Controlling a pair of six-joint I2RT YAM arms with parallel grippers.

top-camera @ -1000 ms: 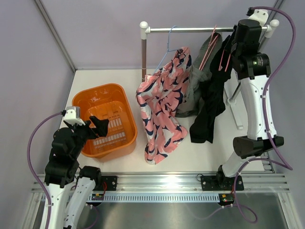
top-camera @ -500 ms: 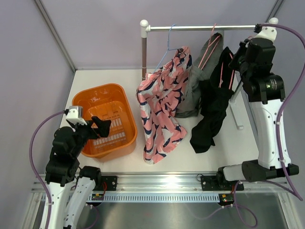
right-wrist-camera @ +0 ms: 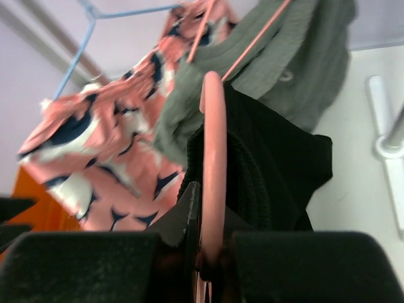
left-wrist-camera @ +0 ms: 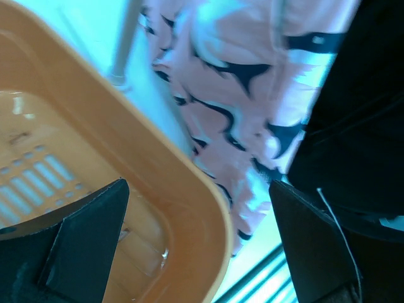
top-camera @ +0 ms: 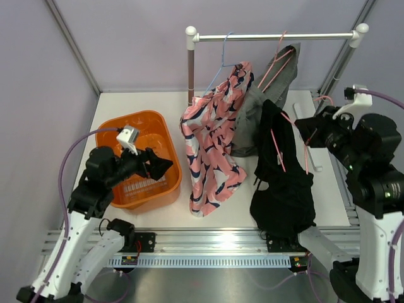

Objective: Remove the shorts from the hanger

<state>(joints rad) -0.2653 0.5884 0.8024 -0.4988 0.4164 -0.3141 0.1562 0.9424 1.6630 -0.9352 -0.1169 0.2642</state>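
White table (top-camera: 145, 101), orange basket (top-camera: 136, 115), left gripper (top-camera: 156, 165) spread wide, right gripper (right-wrist-camera: 211, 251) clamping pink hanger (right-wrist-camera: 213, 158) with black shorts (top-camera: 281, 189)

- Top view: bright, even, diffuse light; soft shadows; glare on rail (top-camera: 230, 238).
- Left wrist: blurred throughout; worktop (left-wrist-camera: 167, 113) washed bluish.
- Right wrist: near fingers (right-wrist-camera: 82, 265) dark, unfocused.

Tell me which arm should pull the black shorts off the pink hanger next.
Left. The right gripper is shut on the pink hanger carrying the black shorts. The left gripper is open and empty above the orange basket, facing the shorts; probably it should pull them off.
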